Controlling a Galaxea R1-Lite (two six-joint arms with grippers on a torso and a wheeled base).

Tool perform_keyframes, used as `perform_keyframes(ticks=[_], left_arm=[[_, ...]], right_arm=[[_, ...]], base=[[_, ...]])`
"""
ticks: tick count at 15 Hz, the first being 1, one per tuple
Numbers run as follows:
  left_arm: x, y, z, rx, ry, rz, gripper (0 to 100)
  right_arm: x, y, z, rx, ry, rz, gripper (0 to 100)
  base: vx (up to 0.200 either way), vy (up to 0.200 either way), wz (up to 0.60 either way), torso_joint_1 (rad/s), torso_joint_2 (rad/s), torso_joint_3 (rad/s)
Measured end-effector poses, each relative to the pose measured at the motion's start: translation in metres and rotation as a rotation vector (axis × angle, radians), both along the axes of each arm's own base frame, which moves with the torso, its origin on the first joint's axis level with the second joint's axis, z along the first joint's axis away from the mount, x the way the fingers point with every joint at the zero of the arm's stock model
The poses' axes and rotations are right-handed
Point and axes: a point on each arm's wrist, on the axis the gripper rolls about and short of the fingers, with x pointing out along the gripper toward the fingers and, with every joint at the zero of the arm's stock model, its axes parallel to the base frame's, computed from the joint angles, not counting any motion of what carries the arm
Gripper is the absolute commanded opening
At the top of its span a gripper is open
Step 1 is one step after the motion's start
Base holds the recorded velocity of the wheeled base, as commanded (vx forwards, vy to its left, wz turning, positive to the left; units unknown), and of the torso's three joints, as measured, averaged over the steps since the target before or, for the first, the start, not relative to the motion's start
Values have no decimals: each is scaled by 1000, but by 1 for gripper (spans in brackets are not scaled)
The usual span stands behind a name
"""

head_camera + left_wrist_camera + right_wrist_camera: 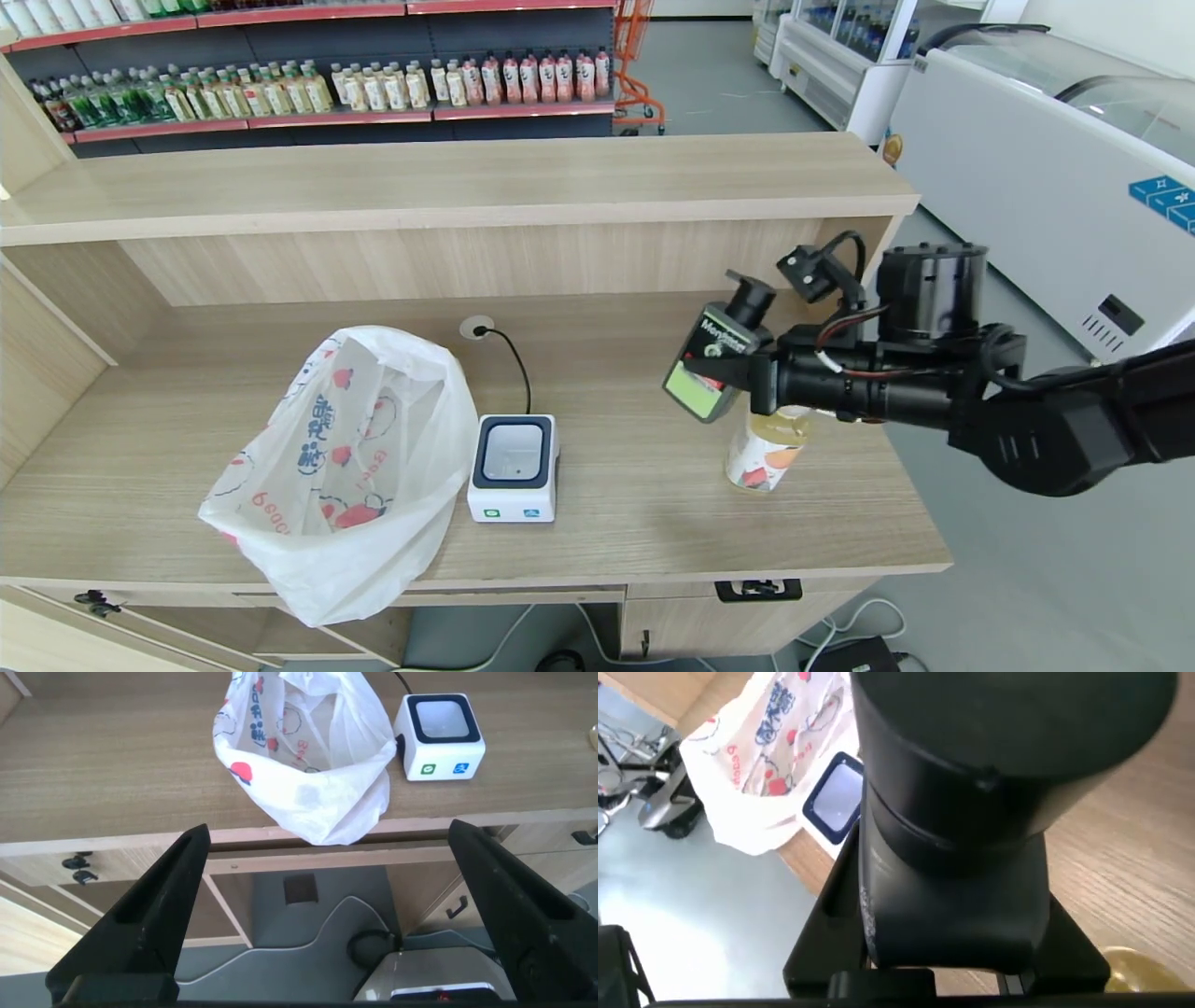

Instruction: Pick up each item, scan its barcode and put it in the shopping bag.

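Desk (pixel 607 523) of pale wood carries the goods in the head view. The right arm (pixel 934 383) comes in level from the robot's right, wrist turned sideways. Its jaws pinch a black bottle (pixel 719 359) held tilted in the air above the desk's right part, black cap uppermost. The bottle's label has white lettering on black and a pale green panel lower down. Directly below the wrist a drink bottle (pixel 767 453) of yellowish liquid stands upright on the desk, its top hidden behind the arm. Its white label has orange and red pictures. The barcode scanner (pixel 515 467), white with a dark-framed window, sits mid-desk, and a black cable (pixel 515 364) runs from it to a grommet behind. Just beside it on the left stands the shopping bag (pixel 345 467), white plastic with red and blue print, mouth open. The bag's lower end hangs over the near edge.

From the left wrist, the left jaws are spread wide, one dark finger at each side. They are held higher than the desk top, in front of the desk (pixel 112 765), short of its edge. Past them are the shopping bag (pixel 308 756), sagging over the edge, and the scanner (pixel 439 737) with two small coloured marks on its front.

From the right wrist, the black bottle (pixel 971 812) looms close, and the jaws show on either side of it. Beyond it lie the shopping bag (pixel 766 765) and scanner (pixel 836 798) on the desk (pixel 1120 859). A yellowish patch (pixel 1148 975) at the corner is cut off, too little to identify.
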Motion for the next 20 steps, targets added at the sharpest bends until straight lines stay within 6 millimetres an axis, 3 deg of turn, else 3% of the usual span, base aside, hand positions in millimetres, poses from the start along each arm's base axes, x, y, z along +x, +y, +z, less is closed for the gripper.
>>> perform_keyframes(ticks=[3, 5, 8, 10, 12, 15, 17, 20], left_arm=[[0, 0, 0, 0, 0, 0, 100], [0, 0, 0, 0, 0, 1, 100], [0, 0, 0, 0, 0, 0, 100], [0, 0, 0, 0, 0, 0, 100], [0, 0, 0, 0, 0, 0, 100], [0, 0, 0, 0, 0, 0, 100], [0, 0, 0, 0, 0, 1, 100], [0, 0, 0, 0, 0, 0, 100]], right_arm=[[-31, -26, 42, 20, -51, -35, 0], [-66, -47, 73, -18, -157, -45, 0], [-118, -74, 100, -295, -550, -10, 0], [-144, -85, 99, -591, -864, 58, 0], [-166, -98, 81, -891, -1128, 217, 0], [-195, -112, 55, -1103, -1389, 584, 0], [-201, -113, 64, -1182, -1606, 696, 0], [-195, -99, 96, -1245, -2011, 634, 0]], base=[[0, 0, 0, 0, 0, 0], [0, 0, 0, 0, 0, 0], [0, 0, 0, 0, 0, 0], [0, 0, 0, 0, 0, 0], [0, 0, 0, 0, 0, 0], [0, 0, 0, 0, 0, 0], [0, 0, 0, 0, 0, 0], [0, 0, 0, 0, 0, 0]])
